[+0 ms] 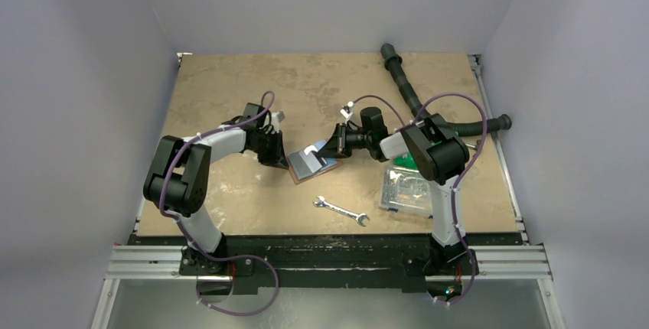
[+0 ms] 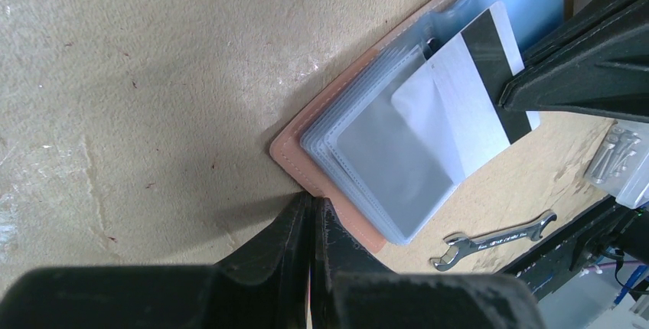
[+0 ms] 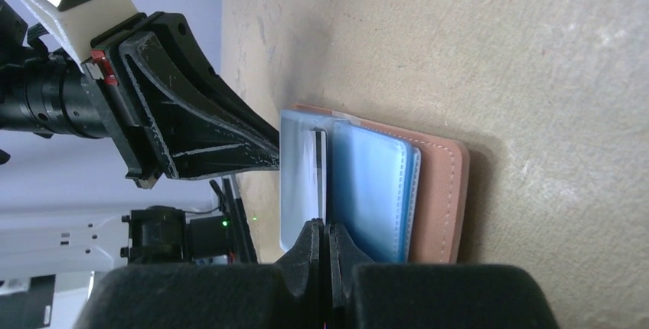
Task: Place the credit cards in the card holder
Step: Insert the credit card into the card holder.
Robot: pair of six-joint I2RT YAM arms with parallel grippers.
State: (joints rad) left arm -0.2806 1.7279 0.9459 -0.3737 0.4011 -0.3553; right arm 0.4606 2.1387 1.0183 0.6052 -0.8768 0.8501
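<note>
The card holder (image 1: 296, 176) lies open on the table, reddish-brown with a stack of clear sleeves; it also shows in the left wrist view (image 2: 295, 162) and the right wrist view (image 3: 441, 191). A pale credit card (image 2: 471, 76) with a black stripe slants into the sleeves. My right gripper (image 1: 329, 153) is shut on the card's outer end, and the card shows edge-on (image 3: 317, 164) above its tips (image 3: 323, 226). My left gripper (image 2: 312, 203) is shut, its tips gripping the holder's left edge.
A silver wrench (image 1: 341, 211) lies in front of the holder. A clear compartment box (image 1: 406, 189) of small parts sits by the right arm, with a green item (image 1: 406, 162) behind it. A black ribbed hose (image 1: 406, 88) runs along the far right.
</note>
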